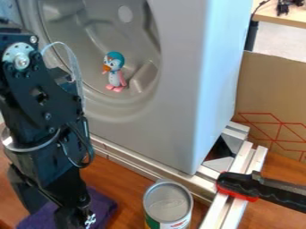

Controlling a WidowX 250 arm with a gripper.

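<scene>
From where I stand, the work looks to be at the cloth: the black pincer (76, 218) hangs at the bottom left of the frame, right over the folded purple cloth (106, 206). I'd guess this is the step of lining up on it or taking hold, though whether they touch I can't say. Nor can I tell whether the pincer is spread, pressed together or pinching anything. The next move probably calls for care around the can (168, 203) at bottom centre, close to the cloth's right.

All this sits on a brown wooden table (128, 179). Behind, a big grey moulded shell (176, 89) stands with a round hollow, where a blue-and-pink penguin figure (115, 71) is, upper left. Metal rails (240, 167) run along its foot, and a black-and-red handle (254, 187) lies across them at lower right. Further back there's a cardboard panel (272, 85) with red lines, and a pale desk (284, 17) at upper right.
</scene>
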